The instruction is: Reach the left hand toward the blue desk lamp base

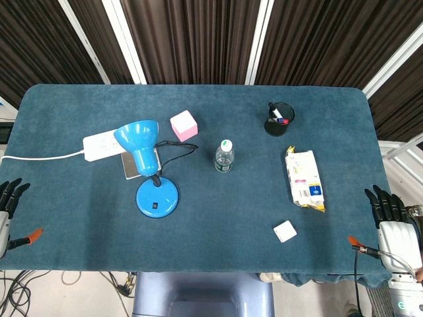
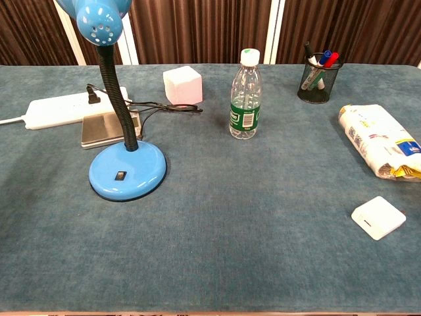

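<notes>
Fingers of the black left hand [image 1: 8,198] spread apart, empty; well to its right stands the round glossy blue desk lamp base [image 1: 156,198], black switch on top.

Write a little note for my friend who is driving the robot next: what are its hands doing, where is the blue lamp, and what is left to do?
Left hand: at the table's left edge, holding nothing, fingers apart, well away from the lamp.
Right hand: at the right edge, holding nothing, fingers apart.
Blue desk lamp base: flat on the table, left of the middle, switch on top, in front of a small metal scale and the white power strip.
Done: nothing; the reach has not started.
Left: bring the left hand across to the lamp base. The water bottle stands off to the right, probably out of the way.
</notes>
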`<move>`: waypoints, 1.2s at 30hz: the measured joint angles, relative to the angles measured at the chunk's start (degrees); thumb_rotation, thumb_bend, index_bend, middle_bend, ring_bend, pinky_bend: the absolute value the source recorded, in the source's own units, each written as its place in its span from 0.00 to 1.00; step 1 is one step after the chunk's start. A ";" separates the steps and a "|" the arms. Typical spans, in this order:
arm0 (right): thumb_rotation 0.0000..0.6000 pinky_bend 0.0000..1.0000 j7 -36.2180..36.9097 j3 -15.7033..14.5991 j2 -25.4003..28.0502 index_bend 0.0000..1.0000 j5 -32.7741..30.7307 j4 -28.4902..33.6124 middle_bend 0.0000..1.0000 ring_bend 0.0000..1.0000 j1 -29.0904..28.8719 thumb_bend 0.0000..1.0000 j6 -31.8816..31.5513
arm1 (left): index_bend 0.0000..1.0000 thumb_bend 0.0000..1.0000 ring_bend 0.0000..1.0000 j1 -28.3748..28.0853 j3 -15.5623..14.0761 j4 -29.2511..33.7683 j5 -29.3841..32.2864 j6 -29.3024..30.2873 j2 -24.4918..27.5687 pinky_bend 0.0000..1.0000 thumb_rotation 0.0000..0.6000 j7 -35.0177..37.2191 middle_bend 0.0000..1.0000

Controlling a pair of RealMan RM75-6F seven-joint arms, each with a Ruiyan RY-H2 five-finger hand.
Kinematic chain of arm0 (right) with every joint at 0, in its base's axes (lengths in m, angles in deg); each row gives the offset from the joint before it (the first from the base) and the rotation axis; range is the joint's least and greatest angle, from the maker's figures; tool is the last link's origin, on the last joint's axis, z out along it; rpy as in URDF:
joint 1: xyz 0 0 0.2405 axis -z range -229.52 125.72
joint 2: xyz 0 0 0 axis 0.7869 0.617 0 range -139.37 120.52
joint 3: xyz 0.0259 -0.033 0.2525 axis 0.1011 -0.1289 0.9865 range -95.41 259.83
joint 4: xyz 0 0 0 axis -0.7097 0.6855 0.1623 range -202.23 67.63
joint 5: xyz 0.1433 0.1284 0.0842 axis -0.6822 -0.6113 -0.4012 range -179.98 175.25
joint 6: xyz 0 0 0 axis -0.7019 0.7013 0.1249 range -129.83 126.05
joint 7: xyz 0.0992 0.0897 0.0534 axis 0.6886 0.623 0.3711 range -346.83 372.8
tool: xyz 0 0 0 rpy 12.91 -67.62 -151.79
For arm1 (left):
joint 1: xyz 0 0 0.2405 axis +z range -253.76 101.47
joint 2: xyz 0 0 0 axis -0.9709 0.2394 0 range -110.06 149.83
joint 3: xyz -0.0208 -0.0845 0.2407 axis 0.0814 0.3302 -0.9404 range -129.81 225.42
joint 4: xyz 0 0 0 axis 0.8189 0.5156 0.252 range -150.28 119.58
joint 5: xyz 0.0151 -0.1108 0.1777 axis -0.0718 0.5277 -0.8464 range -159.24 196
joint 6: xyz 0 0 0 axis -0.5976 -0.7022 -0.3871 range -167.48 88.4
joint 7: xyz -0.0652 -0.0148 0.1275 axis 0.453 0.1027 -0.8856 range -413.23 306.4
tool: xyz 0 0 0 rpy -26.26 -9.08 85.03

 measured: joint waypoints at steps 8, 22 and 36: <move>1.00 0.00 -0.02 -0.04 0.07 0.01 0.01 0.11 0.02 0.04 0.04 0.11 0.00 | 0.11 0.10 0.00 0.10 0.03 0.03 0.04 0.10 0.08 0.01 1.00 0.07 0.04; 1.00 0.00 -0.16 0.04 0.08 0.01 -0.22 0.27 0.02 0.04 0.08 0.11 0.01 | 0.10 0.11 0.00 0.08 0.02 0.10 0.12 -0.12 0.15 0.01 1.00 -0.32 0.05; 1.00 0.00 -0.95 0.06 -0.09 0.01 -0.32 0.43 0.02 0.04 0.07 0.11 0.04 | 0.09 0.26 0.17 -0.51 -0.62 -0.07 -1.79 -0.65 -1.43 0.39 1.00 -2.88 0.24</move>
